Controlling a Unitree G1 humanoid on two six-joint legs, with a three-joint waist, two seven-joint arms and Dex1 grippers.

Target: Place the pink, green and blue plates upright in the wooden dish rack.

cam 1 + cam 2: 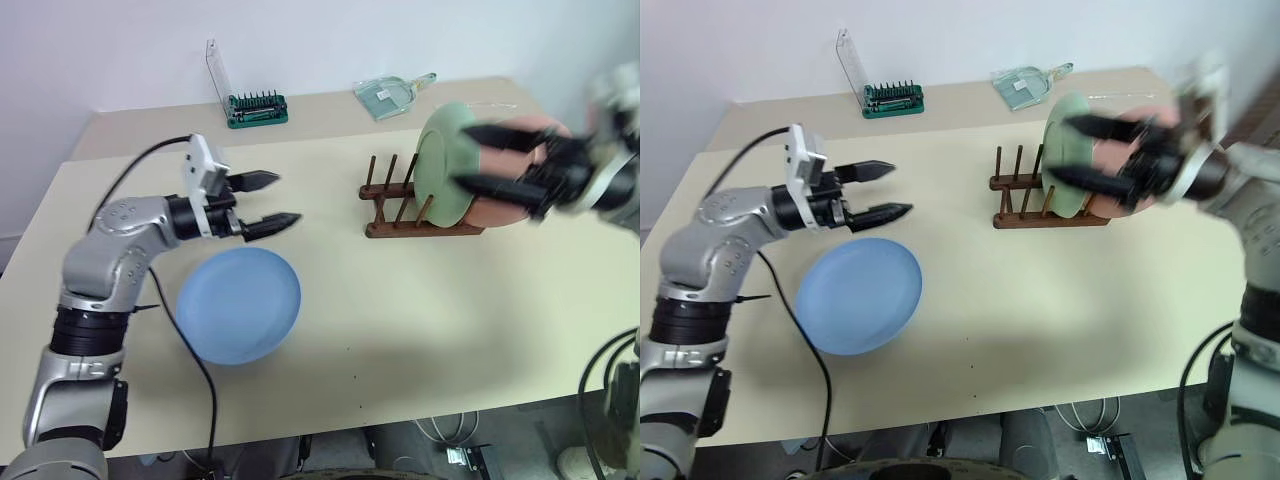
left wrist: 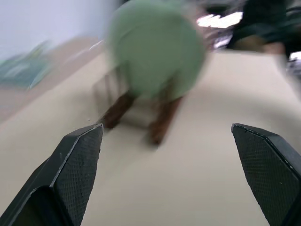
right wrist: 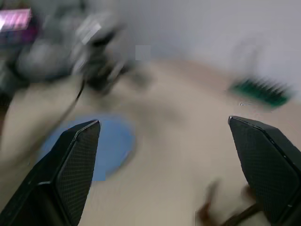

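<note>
Left gripper [image 1: 276, 203]: jaws wide apart, holding nothing and touching nothing; it hangs above the table, well to the left of the wooden dish rack, with the fingers pointing toward it.
Right gripper [image 1: 1078, 152]: jaws spread wide, nothing between them; it hovers in front of the two racked plates, on the rack's right side, the fingers pointing left across them. Whether a fingertip brushes a plate cannot be told, as the arm is smeared.
Wooden dish rack [image 1: 400, 209]: stands on the table [image 1: 420, 320], pegs upright; its left slots are free.
Green plate [image 1: 440, 160]: upright in the rack's right half, its face turned toward the left gripper.
Pink plate [image 1: 520, 205]: upright just behind the green one at the rack's right end; most of it is hidden by the green plate and the right gripper.
Blue plate [image 1: 240, 303]: lies flat on the table, well left of the rack and nearer the front edge, below the left gripper.
Tool holder [image 1: 256, 108]: green base with a clear lid raised, far behind and left of the rack.
Clear dustpan-like item [image 1: 388, 95]: behind the rack at the table's back edge; what it is cannot be made out.
</note>
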